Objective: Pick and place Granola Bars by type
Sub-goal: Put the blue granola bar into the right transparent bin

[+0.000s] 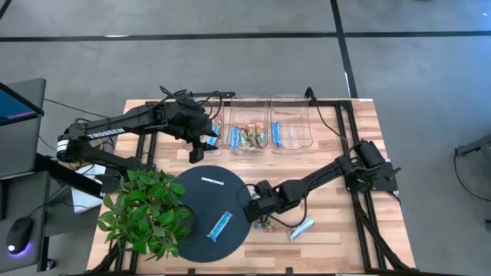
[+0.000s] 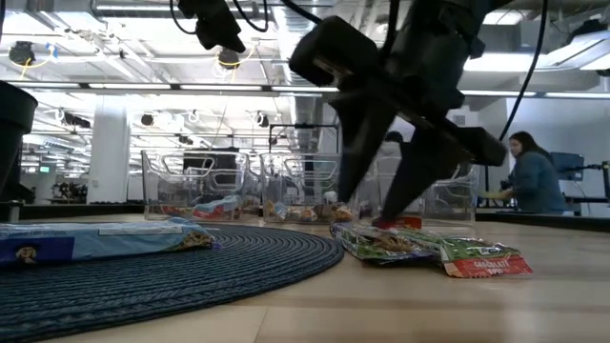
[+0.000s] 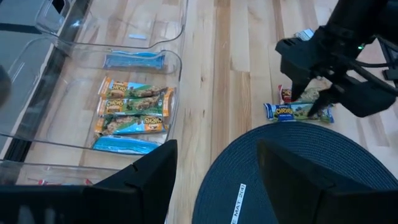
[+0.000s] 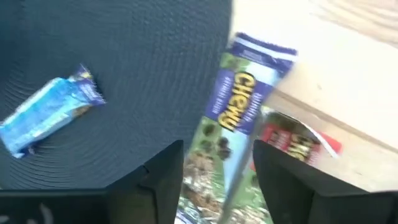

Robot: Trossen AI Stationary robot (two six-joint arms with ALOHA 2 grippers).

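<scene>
Two granola bars at the mat's rim on the worktop (image 1: 360,146): a green-tan Chewy bar (image 4: 233,112) overlapping the dark round mat (image 1: 192,218), a red one (image 4: 298,142) just beside it. Right end effector (image 4: 217,171) directly above the Chewy bar, fingers spread astride it, not yet pinching. Pick step, judging by the pose; next calls for lowering, closing, carrying to the matching bin (image 1: 249,134). Blue bar (image 1: 220,225) waiting on the mat. Left end effector (image 1: 198,147) spread, empty, beside the bins.

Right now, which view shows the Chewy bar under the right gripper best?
The right wrist view: the Chewy bar lies just beyond the right gripper, label readable. The left wrist view shows it smaller, the low view edge-on, and the high view mostly hides it.
</scene>
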